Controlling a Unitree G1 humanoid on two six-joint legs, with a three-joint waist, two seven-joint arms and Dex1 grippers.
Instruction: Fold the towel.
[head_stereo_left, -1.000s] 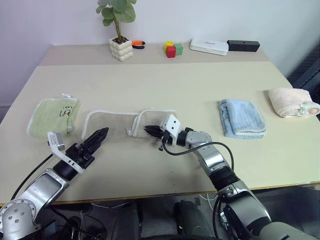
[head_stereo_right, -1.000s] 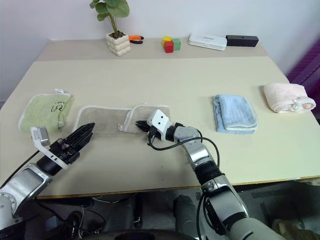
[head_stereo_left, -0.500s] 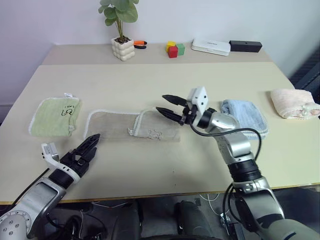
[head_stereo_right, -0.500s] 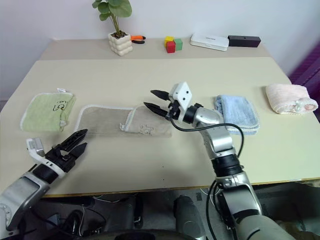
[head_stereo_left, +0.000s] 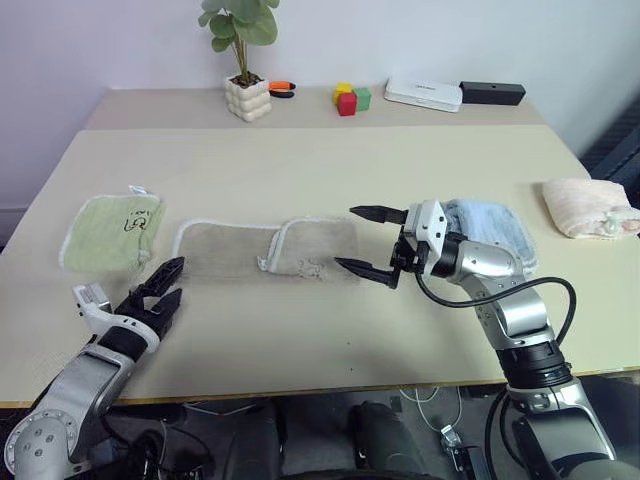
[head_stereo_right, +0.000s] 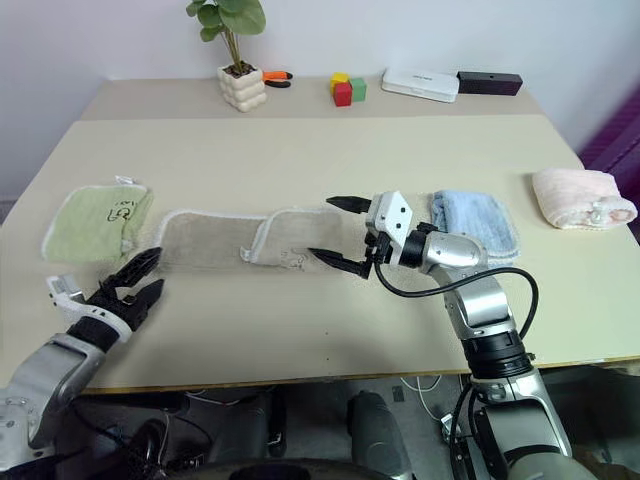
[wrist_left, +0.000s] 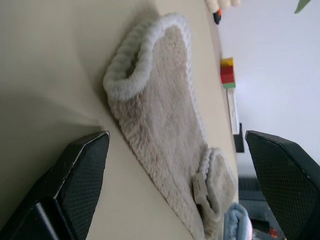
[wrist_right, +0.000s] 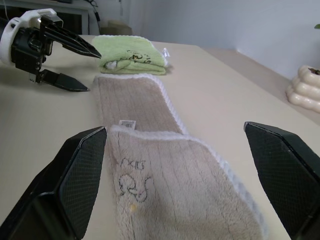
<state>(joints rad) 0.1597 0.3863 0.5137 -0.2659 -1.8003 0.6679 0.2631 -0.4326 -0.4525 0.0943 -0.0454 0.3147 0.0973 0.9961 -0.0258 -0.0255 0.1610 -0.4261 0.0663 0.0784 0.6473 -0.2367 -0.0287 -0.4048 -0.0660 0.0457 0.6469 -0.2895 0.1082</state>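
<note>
On the table (head_stereo_left: 300, 160), between the two pincers, the beige towel (head_stereo_left: 262, 250) lies flat with its right end folded over (embroidered mark up), the right gripper (head_stereo_left: 368, 243) hovering spread wide and empty just right of that fold, the left gripper (head_stereo_left: 160, 290) likewise spread near its left end, touching nothing.

Beige table (head_stereo_left: 300, 160) against a plain pale wall (head_stereo_left: 120, 40), a slightly darker strip along its far edge
</note>
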